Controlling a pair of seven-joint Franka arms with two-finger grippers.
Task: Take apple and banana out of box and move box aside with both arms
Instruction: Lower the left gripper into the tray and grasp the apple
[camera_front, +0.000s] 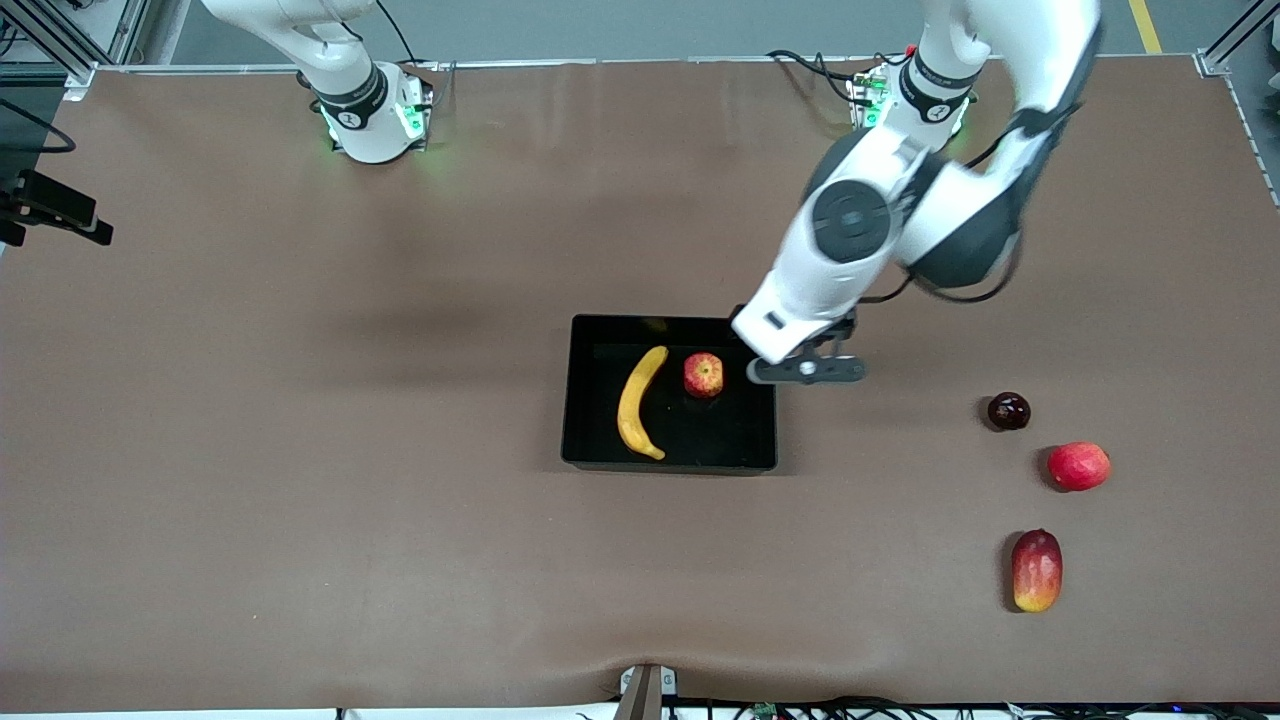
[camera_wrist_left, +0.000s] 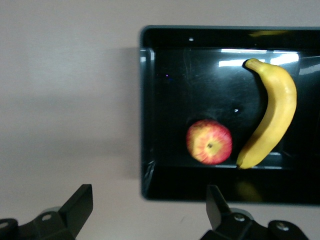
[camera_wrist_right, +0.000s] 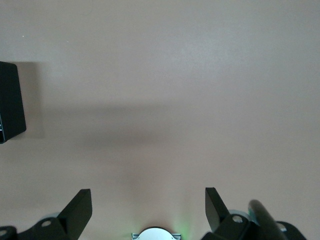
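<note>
The black box sits mid-table with the yellow banana and the small red apple lying side by side inside it. My left gripper hangs over the box's wall at the left arm's end. In the left wrist view its fingers stand open and empty, straddling a corner of the box, with the apple and banana past it. My right gripper is open and empty above bare table; only a corner of the box shows there. It is at the left edge of the front view.
Toward the left arm's end of the table lie a dark plum, a round red fruit and, nearer the front camera, a red-yellow mango. My right gripper juts in at the right arm's end.
</note>
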